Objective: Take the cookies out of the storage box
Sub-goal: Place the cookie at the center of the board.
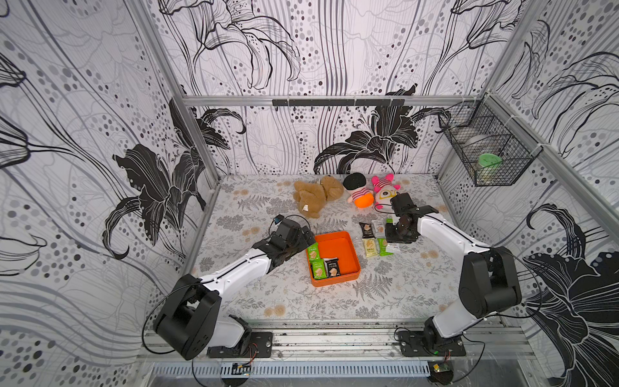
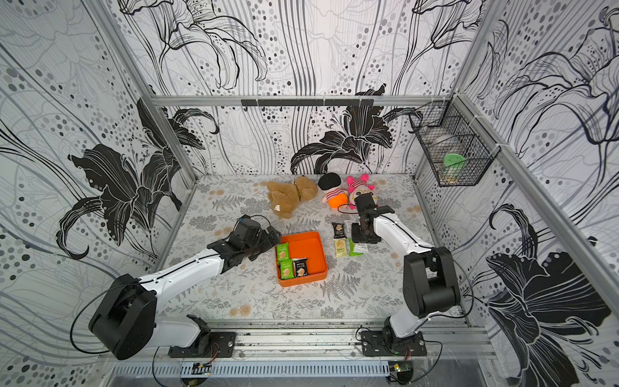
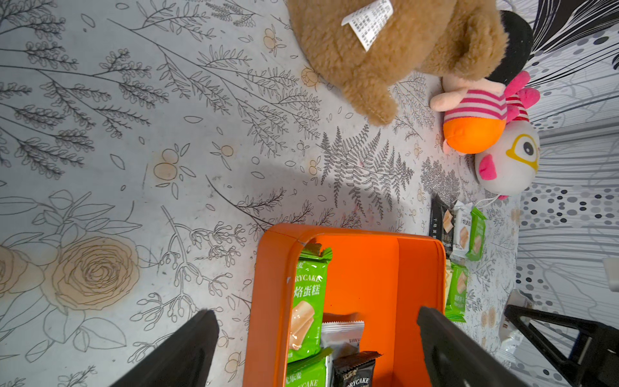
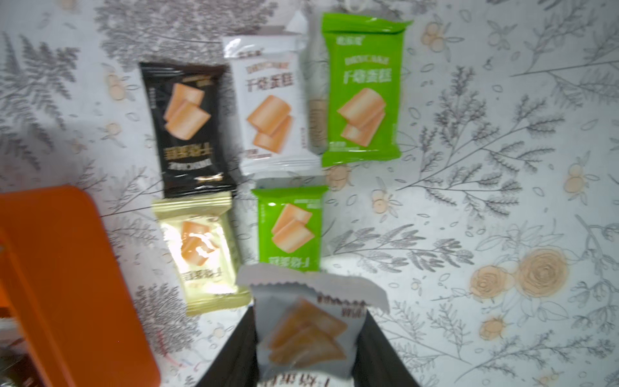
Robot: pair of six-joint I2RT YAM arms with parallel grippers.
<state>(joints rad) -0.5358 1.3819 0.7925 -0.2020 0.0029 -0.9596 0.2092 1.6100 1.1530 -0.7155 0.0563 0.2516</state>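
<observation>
- Floral tabletop [image 1: 335, 301].
- Ahead of right gripper [image 4: 306, 335]: five cookies [image 4: 361, 100] out; sixth, a white packet [image 4: 311, 301], pinched in its jaws.
- Under wide-spread left gripper [image 3: 316, 313]: storage box [image 3: 365, 268], roughly four remaining.

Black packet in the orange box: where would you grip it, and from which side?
Probably its crimped far end, from above. The black packet lies flat by the near wall of the orange box, a green packet against its left edge; only the right edge faces bare floor.
</observation>
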